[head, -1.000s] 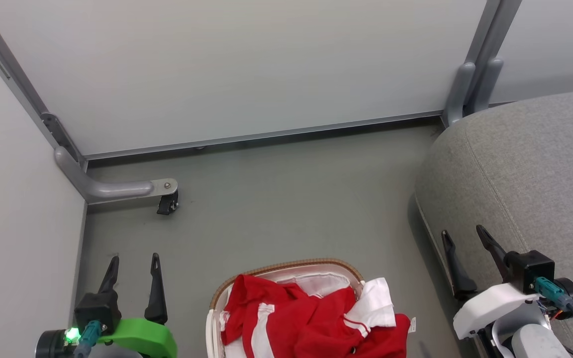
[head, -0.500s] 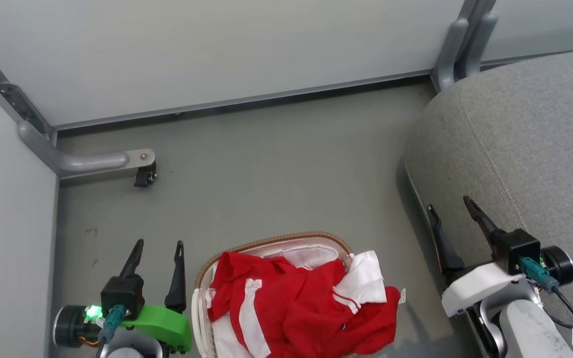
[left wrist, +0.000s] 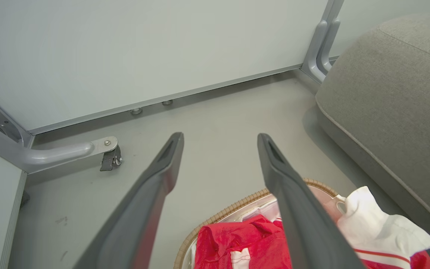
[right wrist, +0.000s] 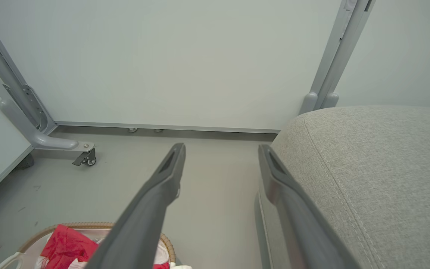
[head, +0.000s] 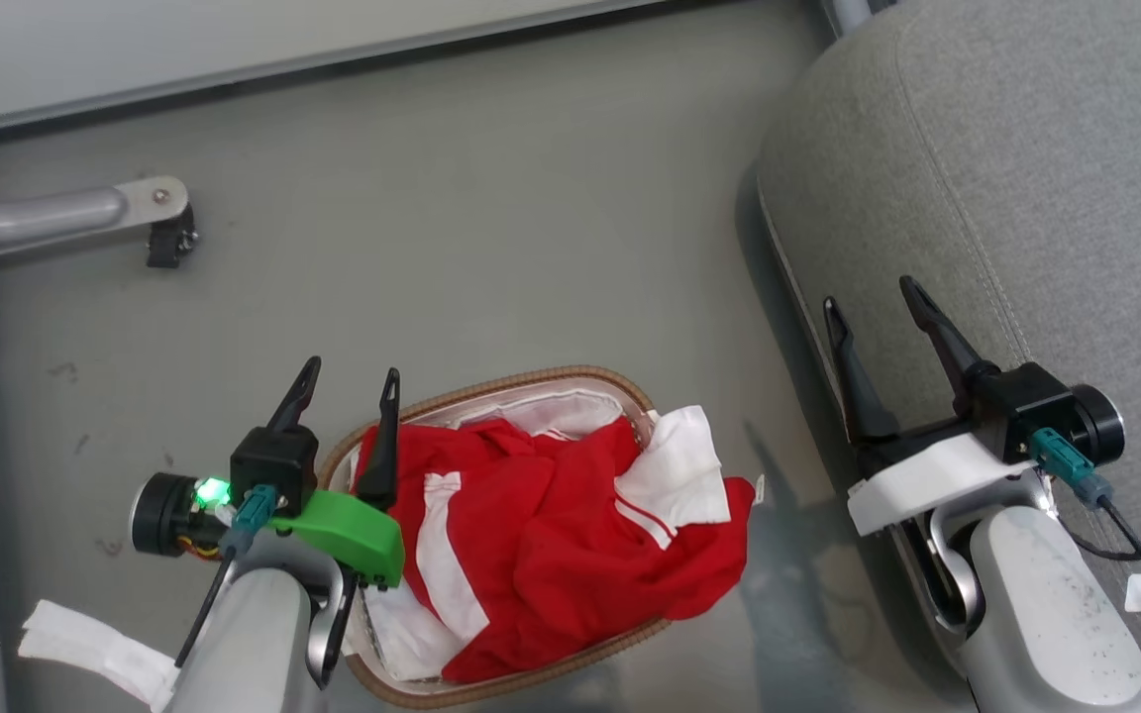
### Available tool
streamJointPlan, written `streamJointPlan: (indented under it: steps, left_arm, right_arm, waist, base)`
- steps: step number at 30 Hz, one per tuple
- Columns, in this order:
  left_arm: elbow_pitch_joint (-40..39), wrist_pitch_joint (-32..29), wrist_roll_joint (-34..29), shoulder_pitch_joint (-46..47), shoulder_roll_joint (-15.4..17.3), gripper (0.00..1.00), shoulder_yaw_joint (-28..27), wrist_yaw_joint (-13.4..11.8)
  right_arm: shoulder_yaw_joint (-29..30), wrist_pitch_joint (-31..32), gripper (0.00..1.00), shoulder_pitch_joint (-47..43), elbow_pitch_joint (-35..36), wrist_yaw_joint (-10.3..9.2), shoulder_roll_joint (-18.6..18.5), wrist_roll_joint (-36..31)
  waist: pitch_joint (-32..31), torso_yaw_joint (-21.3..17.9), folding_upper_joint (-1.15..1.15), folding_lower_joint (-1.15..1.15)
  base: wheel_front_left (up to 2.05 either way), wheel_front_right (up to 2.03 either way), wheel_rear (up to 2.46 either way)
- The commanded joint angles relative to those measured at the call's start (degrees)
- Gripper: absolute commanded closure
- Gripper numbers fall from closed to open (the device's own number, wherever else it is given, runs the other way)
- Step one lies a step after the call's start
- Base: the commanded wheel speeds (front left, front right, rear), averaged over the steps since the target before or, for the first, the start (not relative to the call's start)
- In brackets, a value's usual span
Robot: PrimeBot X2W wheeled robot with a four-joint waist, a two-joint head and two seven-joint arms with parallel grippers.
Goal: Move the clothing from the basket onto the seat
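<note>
Red clothing with white panels and stripes is heaped in the oval basket on the floor; a white collar part hangs over the right rim. It shows again as clothing inside the basket, and as clothing in the basket. My left gripper is open, hovering over the basket's left edge with nothing between its fingers. My right gripper is open over the left edge of the grey seat. The seat and seat lie right of the basket.
A pale partition wall closes the far side. Its grey foot with a caster juts onto the floor at left. Bare grey floor lies between basket and wall. A white tag on my left arm's cable shows at lower left.
The head camera has tilted down, so the whole scene slid up and the whole basket is in sight. My left gripper now stands over the basket's left rim instead of beside it.
</note>
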State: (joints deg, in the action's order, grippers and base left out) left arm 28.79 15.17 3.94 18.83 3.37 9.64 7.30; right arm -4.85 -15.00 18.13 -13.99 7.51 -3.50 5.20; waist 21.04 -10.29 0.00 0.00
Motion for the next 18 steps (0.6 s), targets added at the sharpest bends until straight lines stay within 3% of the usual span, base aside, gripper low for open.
streamJointPlan:
  steps: [1, 18]
  left_arm:
    - [0.7, 0.0, -0.1, 2.2, 1.2, 0.00, 0.5, 0.2]
    - [11.1, 0.0, 4.3, 12.7, 7.2, 0.00, 11.7, 0.2]
  right_arm:
    - [-0.3, -0.3, 0.00, 1.5, 0.7, -0.04, 0.2, 0.5]
    - [-5.1, -0.3, 0.00, 7.6, 4.8, -0.04, 0.6, 5.7]
  waist:
    - [6.6, -4.3, 0.00, 0.00]
    - [20.6, -11.5, 0.00, 0.00]
  base:
    - [0.00, 0.00, 0.00]
    - [0.00, 0.00, 0.00]
